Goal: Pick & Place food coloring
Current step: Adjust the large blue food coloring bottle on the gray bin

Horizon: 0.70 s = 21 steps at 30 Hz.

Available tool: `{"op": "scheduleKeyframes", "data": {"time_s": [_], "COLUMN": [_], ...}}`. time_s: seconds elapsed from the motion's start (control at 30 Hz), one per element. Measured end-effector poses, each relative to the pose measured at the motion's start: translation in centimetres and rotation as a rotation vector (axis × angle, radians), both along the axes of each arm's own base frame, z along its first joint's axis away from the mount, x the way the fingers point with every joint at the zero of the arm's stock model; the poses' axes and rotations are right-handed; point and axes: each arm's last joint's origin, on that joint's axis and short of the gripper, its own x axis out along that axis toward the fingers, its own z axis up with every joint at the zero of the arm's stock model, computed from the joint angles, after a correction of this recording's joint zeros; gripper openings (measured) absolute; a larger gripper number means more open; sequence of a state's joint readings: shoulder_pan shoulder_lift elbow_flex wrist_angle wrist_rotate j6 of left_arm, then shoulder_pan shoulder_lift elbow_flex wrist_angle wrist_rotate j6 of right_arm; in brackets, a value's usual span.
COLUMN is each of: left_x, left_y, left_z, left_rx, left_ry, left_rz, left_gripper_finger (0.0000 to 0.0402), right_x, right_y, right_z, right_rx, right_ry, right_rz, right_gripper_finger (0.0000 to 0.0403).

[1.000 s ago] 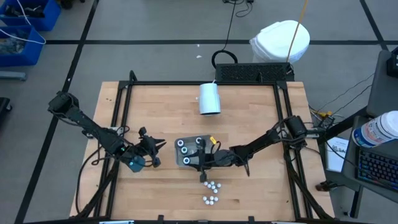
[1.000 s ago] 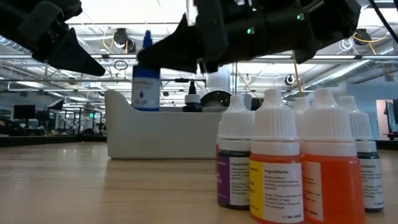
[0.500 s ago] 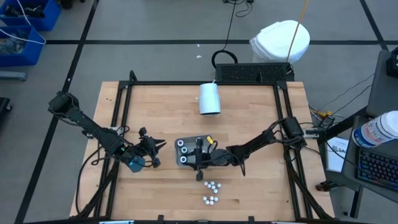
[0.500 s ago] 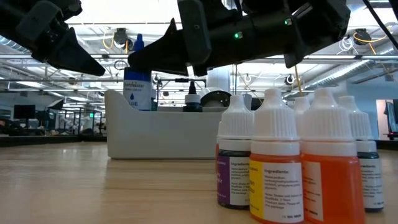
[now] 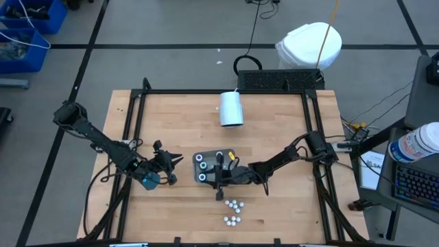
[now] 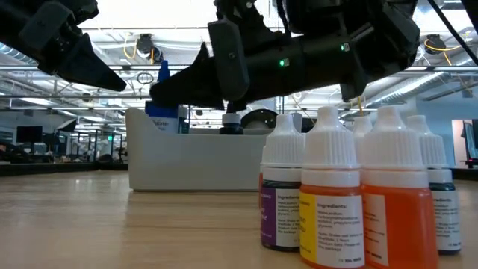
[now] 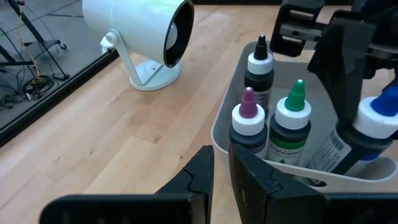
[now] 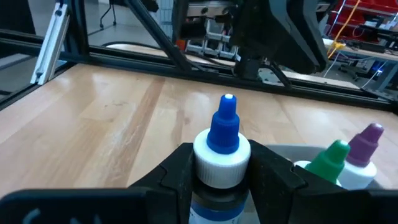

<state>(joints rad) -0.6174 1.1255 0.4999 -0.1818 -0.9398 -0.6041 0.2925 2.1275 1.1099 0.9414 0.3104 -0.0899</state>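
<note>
The right gripper [image 5: 218,177] was clenched on a blue-tipped bottle [image 8: 222,144] of food coloring, holding it over the grey tray [image 5: 201,159] at the lower centre of the high view. In that tray stood the black-tipped bottle [image 7: 259,64], the purple-tipped bottle [image 7: 247,122] and the green-tipped bottle [image 7: 292,127]. The small white-capped bottles [image 5: 233,204] sat grouped on the desk [image 5: 185,116] just below the tray. The left gripper [image 5: 169,168] hung near the tray's left side, its fingers nearly closed on nothing. A white lamp stood near the frame's upper centre.
</note>
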Motion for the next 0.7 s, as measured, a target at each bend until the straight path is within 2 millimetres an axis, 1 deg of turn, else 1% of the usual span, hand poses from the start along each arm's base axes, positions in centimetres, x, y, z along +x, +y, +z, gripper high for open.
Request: {"op": "scheduleKeyframes", "data": {"time_s": [0.37,0.43,0.57,0.7], "left_x": [0.0,0.0,0.0,0.0], "left_y": [0.0,0.0,0.0,0.0], "left_z": [0.0,0.0,0.0,0.0], "left_rx": [0.007,0.007,0.007,0.008], "left_ry": [0.004,0.004,0.004,0.004], "left_rz": [-0.004,-0.004,-0.004,-0.004], "left_gripper_finger": [0.0058,0.0058,0.0058,0.0058], "right_x": [0.01,0.04,0.05,0.04], "right_y": [-0.32,-0.35,-0.33,-0.33], "right_z": [-0.59,-0.42,-0.43,-0.52], "right_rx": [-0.009,0.02,0.013,0.007], "right_ry": [0.05,0.042,0.042,0.052], "right_rz": [-0.008,0.001,0.013,0.014], "right_gripper_finger": [0.0121,0.012,0.0118,0.0128]}}
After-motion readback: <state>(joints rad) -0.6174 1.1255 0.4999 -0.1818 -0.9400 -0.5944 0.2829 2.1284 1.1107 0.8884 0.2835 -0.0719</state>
